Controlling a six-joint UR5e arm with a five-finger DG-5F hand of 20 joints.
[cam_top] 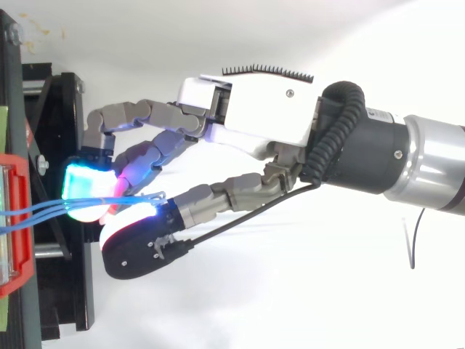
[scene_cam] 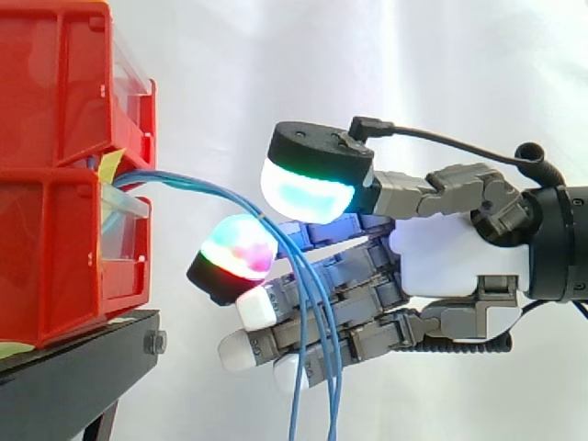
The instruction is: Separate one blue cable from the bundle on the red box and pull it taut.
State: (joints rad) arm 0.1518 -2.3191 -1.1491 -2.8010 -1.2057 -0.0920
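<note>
Several thin blue cables come out between the two stacked red bins, arc to the right and hang down in front of my hand's lower fingers. My hand reaches in from the right. Its thumb pad glows green and cyan above the strands, and a fingertip pad glowing red and green presses from below. The bundle runs between these two pads, which close on it. From above, the blue cables lead from the red bin's edge into the pinch of my hand.
The red bins stand on a black stand at the left, its frame lying under my fingertips in the top view. A white curtain hangs behind. There is open space below the hand.
</note>
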